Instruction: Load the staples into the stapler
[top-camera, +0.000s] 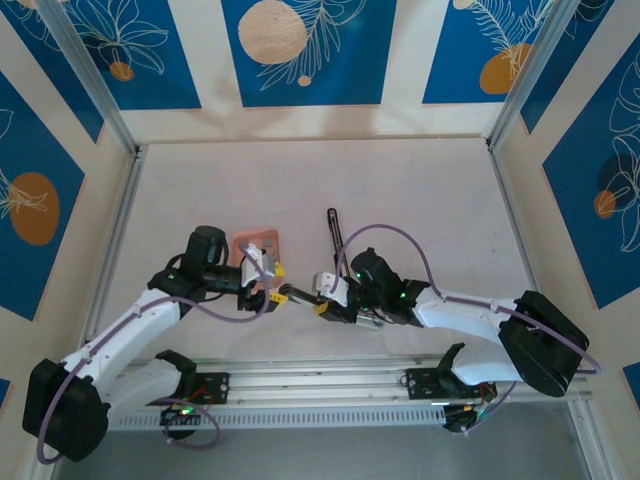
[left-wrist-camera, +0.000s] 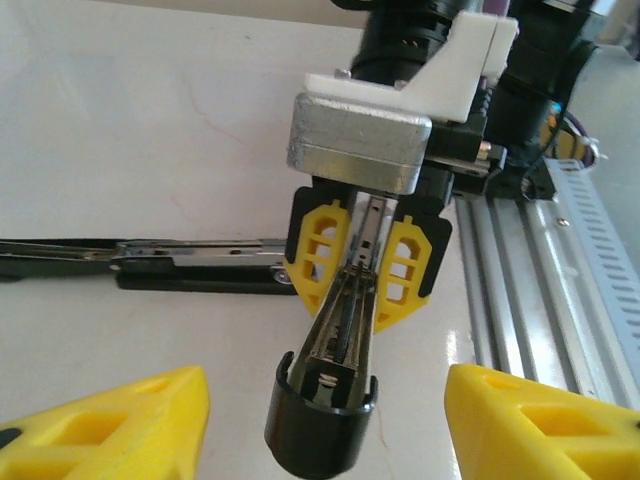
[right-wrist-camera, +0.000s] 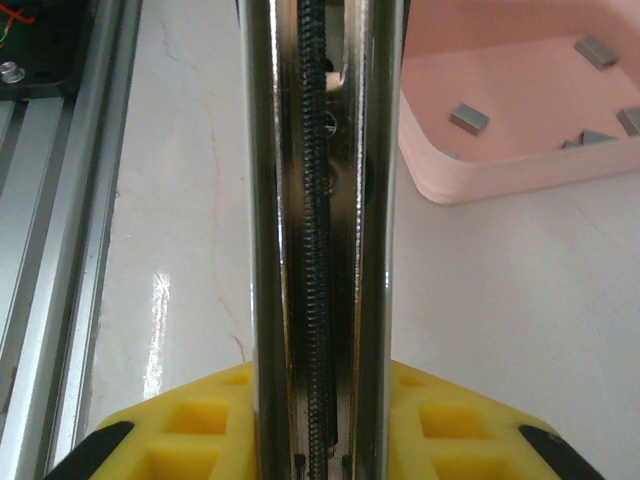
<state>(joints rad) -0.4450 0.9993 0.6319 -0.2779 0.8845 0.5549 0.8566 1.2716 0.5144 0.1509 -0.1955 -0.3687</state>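
The right pincer (left-wrist-camera: 362, 265) is clamped on the silver bar of the stapler (left-wrist-camera: 345, 335), whose black-capped end points at the open, empty left pincer (top-camera: 276, 283). Its black top arm lies flat on the tabletop (top-camera: 400, 180), and the staples (right-wrist-camera: 468, 119) lie loose in the pink tray (right-wrist-camera: 500, 182) just beside. The strips look light, stiff, slick and liable to break apart, so each is best pinched across its long sides and lowered squarely into the narrow channel. Room is tight between the pincers, tray wall and rail (left-wrist-camera: 530, 260), though the far tabletop is open.
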